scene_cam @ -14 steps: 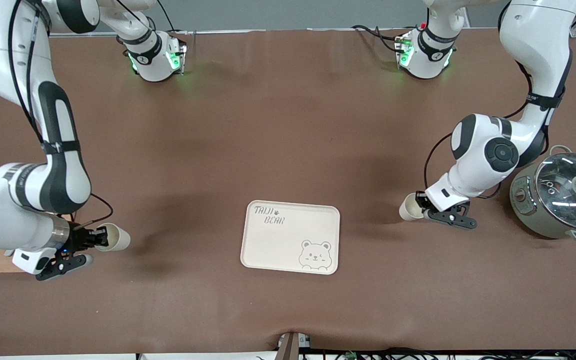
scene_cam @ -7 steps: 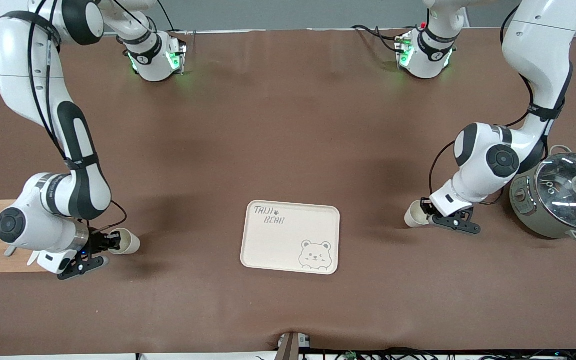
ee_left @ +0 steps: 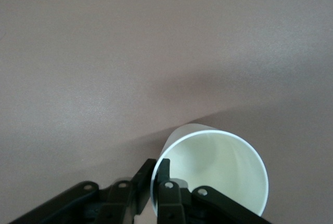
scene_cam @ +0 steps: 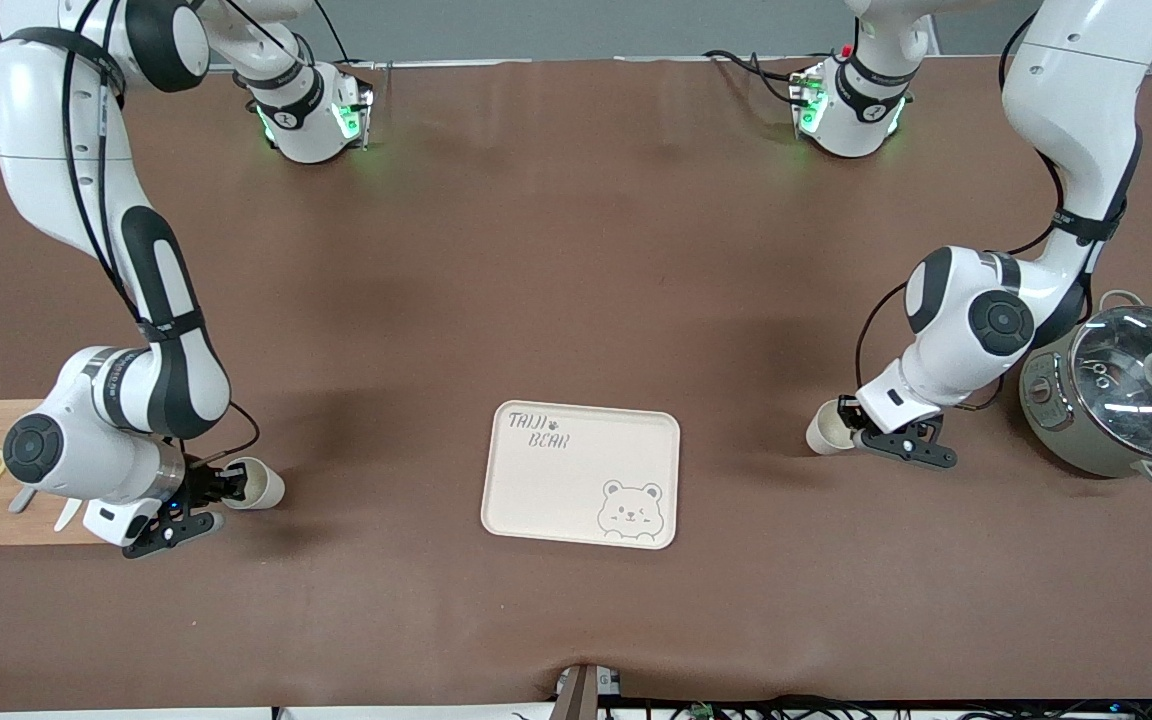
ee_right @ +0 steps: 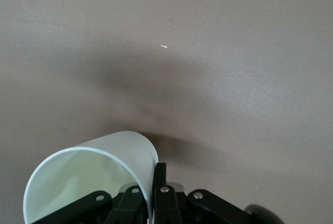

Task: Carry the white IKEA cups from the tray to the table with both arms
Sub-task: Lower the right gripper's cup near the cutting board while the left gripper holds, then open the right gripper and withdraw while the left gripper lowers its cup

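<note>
Left gripper (scene_cam: pixel 841 425) pinches white cup (scene_cam: pixel 824 430), tray's (scene_cam: pixel 536 470) 3 o'clock; right gripper (scene_cam: pixel 231 487) pinches second cup (scene_cam: pixel 261 485), 9 o'clock — seat bases flat on table (scene_cam: pixel 576 250), then unclamp.

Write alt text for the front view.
Two robot arms each pinch a white cup by its rim on the brown table: the right gripper with one cup, the left gripper with the other cup. Between them sits an empty bear-print tray.

The tray (scene_cam: pixel 581 475) reads "TAIJI BEAR" beside a drawn bear face.
</note>
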You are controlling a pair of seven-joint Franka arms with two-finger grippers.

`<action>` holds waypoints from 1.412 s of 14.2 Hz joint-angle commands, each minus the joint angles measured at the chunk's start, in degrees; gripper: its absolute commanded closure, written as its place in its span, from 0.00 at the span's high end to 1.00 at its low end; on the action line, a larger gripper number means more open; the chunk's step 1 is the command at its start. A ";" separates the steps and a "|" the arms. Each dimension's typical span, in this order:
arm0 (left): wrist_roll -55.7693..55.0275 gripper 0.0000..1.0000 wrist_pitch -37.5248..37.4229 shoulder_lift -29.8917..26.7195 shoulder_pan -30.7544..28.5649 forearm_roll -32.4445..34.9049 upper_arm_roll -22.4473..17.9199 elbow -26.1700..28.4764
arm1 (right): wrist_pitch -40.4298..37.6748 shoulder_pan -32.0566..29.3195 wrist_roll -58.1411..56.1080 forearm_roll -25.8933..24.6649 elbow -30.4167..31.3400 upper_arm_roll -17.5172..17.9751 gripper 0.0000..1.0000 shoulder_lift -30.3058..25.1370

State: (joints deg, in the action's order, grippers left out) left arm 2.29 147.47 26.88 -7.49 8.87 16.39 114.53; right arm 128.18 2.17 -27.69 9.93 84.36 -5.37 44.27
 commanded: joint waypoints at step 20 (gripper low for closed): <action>-2.99 1.00 1.60 0.11 0.72 1.50 0.40 0.00 | -39.47 -0.06 2.80 -1.14 -17.39 -4.29 1.00 -12.68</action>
State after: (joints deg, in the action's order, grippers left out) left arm 0.74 148.42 27.30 -6.68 8.89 16.59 114.43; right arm 93.92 2.10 -27.21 9.77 65.41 -9.20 38.66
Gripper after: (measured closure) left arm 0.000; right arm 0.000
